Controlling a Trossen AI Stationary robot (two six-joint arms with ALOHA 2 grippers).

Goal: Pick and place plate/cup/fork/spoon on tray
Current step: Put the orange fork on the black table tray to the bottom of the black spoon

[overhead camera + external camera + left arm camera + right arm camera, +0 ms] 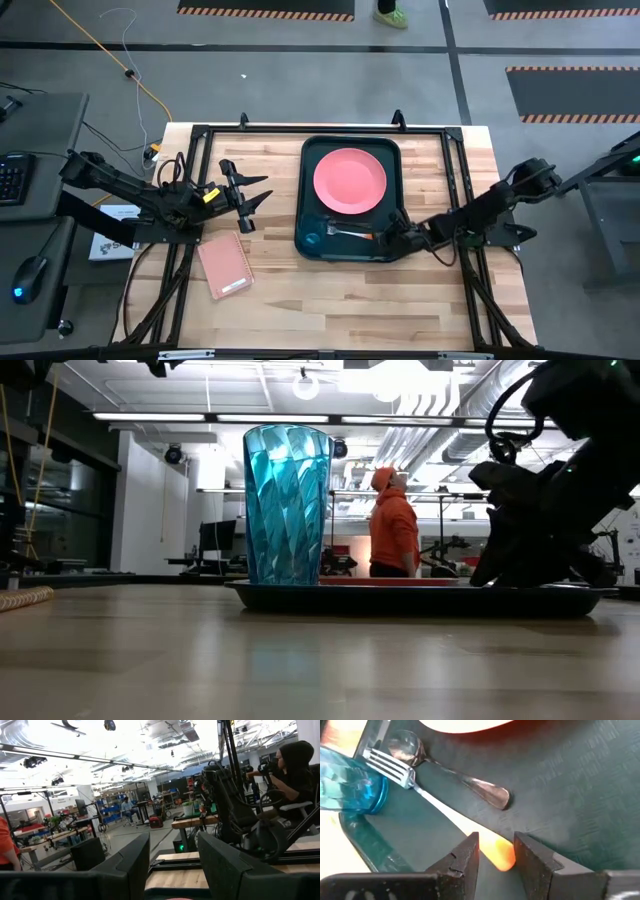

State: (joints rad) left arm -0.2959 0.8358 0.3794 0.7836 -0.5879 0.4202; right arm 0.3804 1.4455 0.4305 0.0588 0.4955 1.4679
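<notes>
The dark tray (305,200) lies on the table right of centre, with the salmon-pink plate (350,180) lying flat in its far half. The teal cup (312,238) stands upright in the tray's near left corner and shows large in the low view (287,505). The orange-handled fork (387,765) and the dark spoon (470,782) lie side by side on the tray floor. My right gripper (496,842) is low over the tray's near right part (385,240), part open around the fork's handle. My left gripper (255,195) is open and empty, left of the tray. My right gripper has the free end of the fork's orange handle (495,852) between its two fingers. The fingers come slanting down from the table's right side, roughly in line with the fork. The fork's tines lie on the tray floor beside the spoon's bowl (405,745).
A pink rectangular notebook (225,268) lies on the table near the left front, below my left gripper. A black frame (300,130) borders the table top. Bare wood (350,300) stretches in front of the tray. A person in orange (393,525) stands in the room behind.
</notes>
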